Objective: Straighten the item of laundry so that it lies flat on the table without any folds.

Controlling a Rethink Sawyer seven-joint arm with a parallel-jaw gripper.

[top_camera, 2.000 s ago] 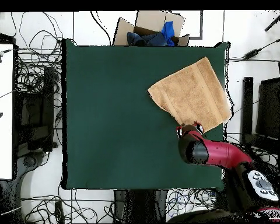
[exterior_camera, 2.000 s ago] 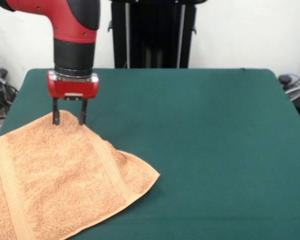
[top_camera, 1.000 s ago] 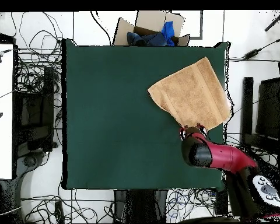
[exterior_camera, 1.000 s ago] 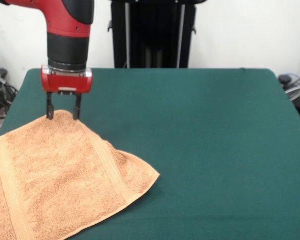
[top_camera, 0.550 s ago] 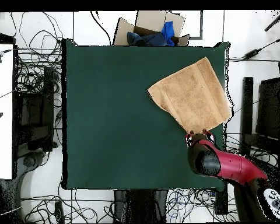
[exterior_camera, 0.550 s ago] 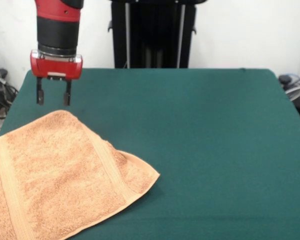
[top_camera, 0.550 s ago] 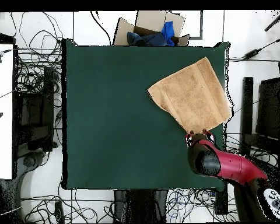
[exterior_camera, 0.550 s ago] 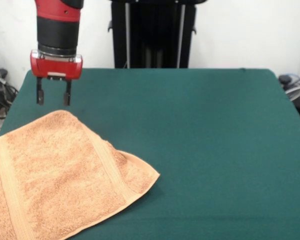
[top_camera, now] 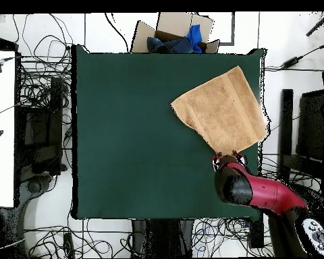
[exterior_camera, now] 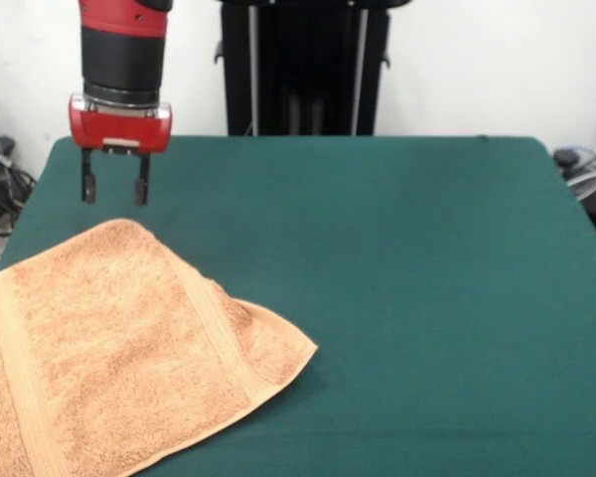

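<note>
Front view, towel (exterior_camera: 109, 348) cut off at frame's left and bottom, tool (exterior_camera: 113, 187) open, empty, above table (exterior_camera: 397, 278)

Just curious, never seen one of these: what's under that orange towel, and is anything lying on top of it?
Nothing lies on the towel. It rests on the green table; whatever it covers is hidden. The gripper hangs open above its far corner, apart from it.

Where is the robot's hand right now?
In the front view, the hand hangs open at upper left, just above the towel's far corner, not touching it.
</note>
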